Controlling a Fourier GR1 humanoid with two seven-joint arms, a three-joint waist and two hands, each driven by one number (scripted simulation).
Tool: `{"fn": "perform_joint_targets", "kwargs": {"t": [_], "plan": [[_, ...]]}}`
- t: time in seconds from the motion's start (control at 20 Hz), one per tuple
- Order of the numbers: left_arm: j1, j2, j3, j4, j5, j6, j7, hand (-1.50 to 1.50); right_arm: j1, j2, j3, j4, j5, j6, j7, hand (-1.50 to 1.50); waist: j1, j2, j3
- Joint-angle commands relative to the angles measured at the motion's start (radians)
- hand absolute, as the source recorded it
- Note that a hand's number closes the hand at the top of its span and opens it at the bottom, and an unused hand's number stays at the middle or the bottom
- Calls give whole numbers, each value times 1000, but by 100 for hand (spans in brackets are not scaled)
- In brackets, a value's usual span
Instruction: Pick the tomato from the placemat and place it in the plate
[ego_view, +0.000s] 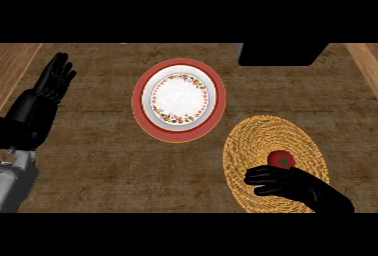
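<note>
Right hand at the tomato on the woven mat

The small red round tomato (281, 159) sits on the round straw-coloured woven placemat (251, 135) at the lower right of the frame, and the black right robot hand (289, 184) comes in from the bottom edge to meet its lower side. From where I stand I cannot tell whether that hand has closed on the tomato or not, so I take this for either the reaching or the grasping step, with the lift not yet made. Once the tomato is held, there comes a carry up and to the left, to the white flower-rimmed plate (179, 95) on its red round underplate (140, 107) at upper centre, well apart from the mat on the brown tabletop (96, 150). The left robot hand (52, 80) rests open, fingers up, at the upper left.
</note>
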Motion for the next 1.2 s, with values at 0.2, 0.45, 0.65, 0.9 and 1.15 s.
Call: {"fn": "perform_joint_targets", "kwargs": {"t": [0.2, 0.45, 0.65, 0.9, 1.15], "plan": [[33, -2, 7, 18, -18, -16, -25, 0, -104, -217, -94, -182, 166, 23, 302, -150, -11, -3, -5], [6, -8, 24, -8, -5, -5, 11, 0, -139, -376, -87, -228, 299, 133, 419, -150, -8, -1, -3], [3, -49, -17, 1, -50, 6, -7, 0, -199, -404, -43, -238, 341, 258, 540, -150, 2, 3, -2], [5, -48, 18, -9, -59, -26, 6, 0, -225, -305, 22, -249, 445, 323, 643, -150, 4, 3, -1], [-4, -65, 48, -21, -76, -35, 39, 0, -255, -204, 54, -62, 622, 236, 555, -150, 7, 4, 0]]}}
